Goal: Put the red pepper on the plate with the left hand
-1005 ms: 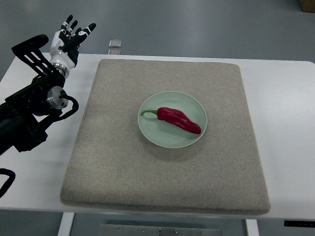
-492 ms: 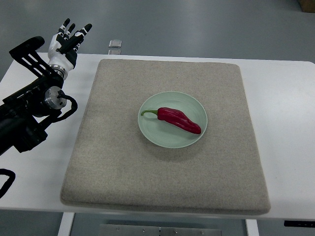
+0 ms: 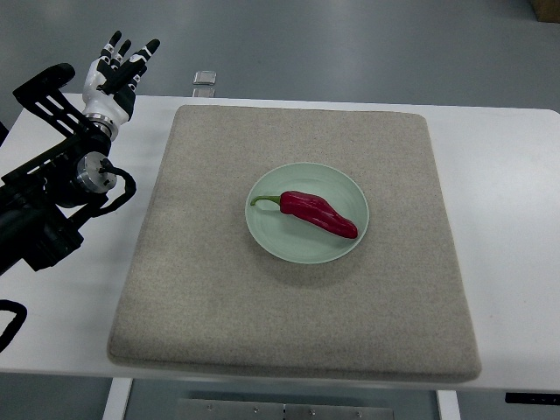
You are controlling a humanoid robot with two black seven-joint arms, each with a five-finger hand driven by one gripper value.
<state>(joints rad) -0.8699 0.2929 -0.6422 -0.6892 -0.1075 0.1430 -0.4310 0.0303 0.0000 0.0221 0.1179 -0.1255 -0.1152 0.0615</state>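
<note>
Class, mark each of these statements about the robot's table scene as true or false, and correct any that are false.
1. The red pepper lies on the plate. True.
2. The left hand is gripping the pepper. False: it is at the table's far left corner, fingers spread, holding nothing.
3. The plate sits on the grey mat. True.
4. The pepper's green stem points toward the picture's right. False: the stem points left.
5. The right hand rests beside the plate. False: no right hand is in view.
</note>
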